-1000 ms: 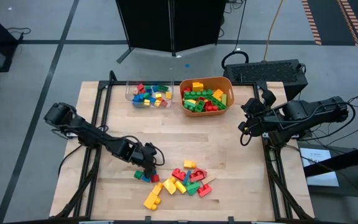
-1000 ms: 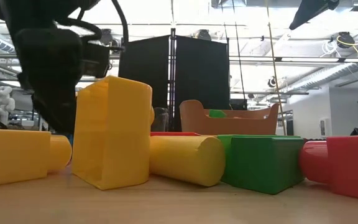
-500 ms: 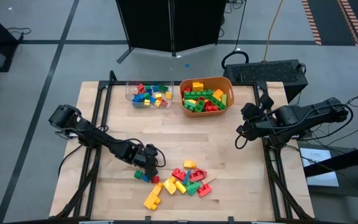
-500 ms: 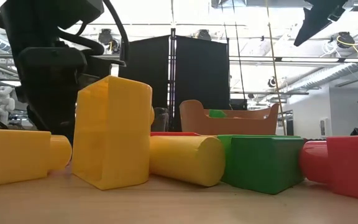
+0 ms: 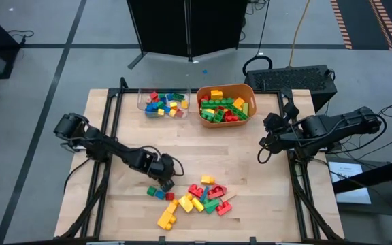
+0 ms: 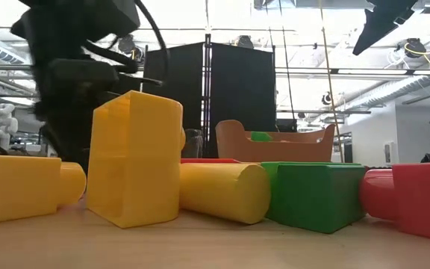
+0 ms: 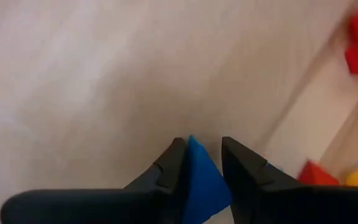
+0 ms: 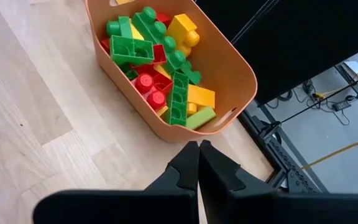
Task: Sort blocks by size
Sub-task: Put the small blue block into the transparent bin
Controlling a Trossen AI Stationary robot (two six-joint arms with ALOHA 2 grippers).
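A pale wooden tabletop (image 5: 203, 153) on a black metal frame stands on a grey floor (image 5: 53, 30) crossed by dark lines. Beyond the table's far edge stands a tall black panel screen (image 6: 207, 90). A black equipment case (image 5: 298, 78) sits off the far right corner. Orange-and-black hazard stripes (image 5: 363, 20) mark the floor farther away. Overhead run white ceiling beams (image 6: 290, 22) and bright lights.

Left gripper (image 7: 197, 163) low over table, clamped (small blue block (image 7: 202, 180)); right gripper (image 8: 197, 160) closed.
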